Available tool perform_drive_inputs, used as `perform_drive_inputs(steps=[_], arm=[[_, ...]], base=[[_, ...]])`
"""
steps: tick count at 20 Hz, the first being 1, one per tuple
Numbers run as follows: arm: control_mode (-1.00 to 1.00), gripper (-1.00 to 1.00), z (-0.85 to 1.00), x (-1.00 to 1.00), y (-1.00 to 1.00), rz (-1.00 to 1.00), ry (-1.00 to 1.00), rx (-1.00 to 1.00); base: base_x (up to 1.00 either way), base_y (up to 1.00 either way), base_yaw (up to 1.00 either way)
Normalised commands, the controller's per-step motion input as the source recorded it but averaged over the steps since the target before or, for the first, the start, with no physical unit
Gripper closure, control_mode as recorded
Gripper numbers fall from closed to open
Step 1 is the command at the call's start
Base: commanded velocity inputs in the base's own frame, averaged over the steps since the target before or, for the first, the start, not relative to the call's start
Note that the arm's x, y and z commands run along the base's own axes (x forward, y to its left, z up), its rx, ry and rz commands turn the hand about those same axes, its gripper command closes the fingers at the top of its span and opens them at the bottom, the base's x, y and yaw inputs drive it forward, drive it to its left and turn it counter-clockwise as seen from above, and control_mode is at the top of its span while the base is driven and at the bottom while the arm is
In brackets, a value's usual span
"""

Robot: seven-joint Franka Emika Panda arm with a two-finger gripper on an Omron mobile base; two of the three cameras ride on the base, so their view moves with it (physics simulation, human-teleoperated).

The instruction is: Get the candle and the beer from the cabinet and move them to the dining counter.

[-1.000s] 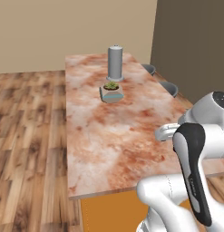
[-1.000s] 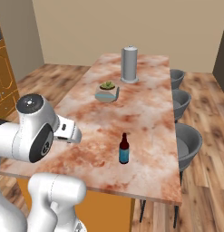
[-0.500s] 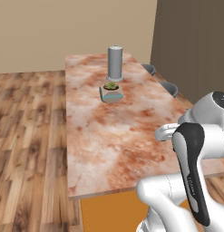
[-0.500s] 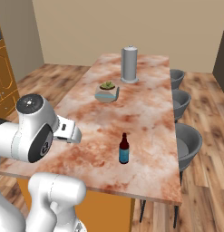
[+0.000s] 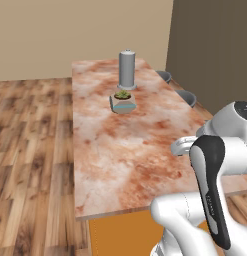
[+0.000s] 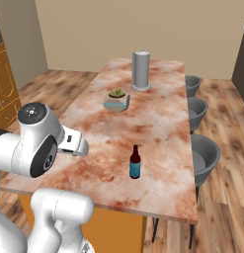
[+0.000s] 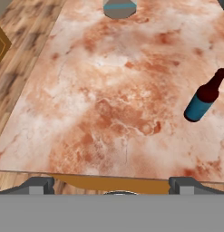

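The beer, a small brown bottle with a blue label, stands upright on the dining counter near its front right part. In the hand view the beer is at the right, well ahead of my gripper. The gripper is open wide with nothing between its fingertips, and it hovers over the counter's near edge. The marble top stretches away from me. The candle is out of view.
A tall grey cylinder stands at the counter's far end, with a small potted plant in front of it. Grey chairs line the right side. An orange cupboard stands far left, and wooden floor lies to the left.
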Motion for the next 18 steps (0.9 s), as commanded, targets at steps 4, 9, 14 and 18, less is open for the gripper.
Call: perform_drive_inputs(steps=[4,9,14,18], arm=[[1.00,-1.00,0.00,0.00,0.00,0.00,0.00,0.00],[1.00,-1.00,0.00,0.00,0.00,0.00,0.00,0.00],[1.00,-1.00,0.00,0.00,0.00,0.00,0.00,0.00],[1.00,-1.00,0.00,0.00,0.00,0.00,0.00,0.00]], base=[[-0.11,0.00,0.00],[-0.37,0.00,0.00],[-0.55,0.00,0.01],[-0.58,0.00,0.09]])
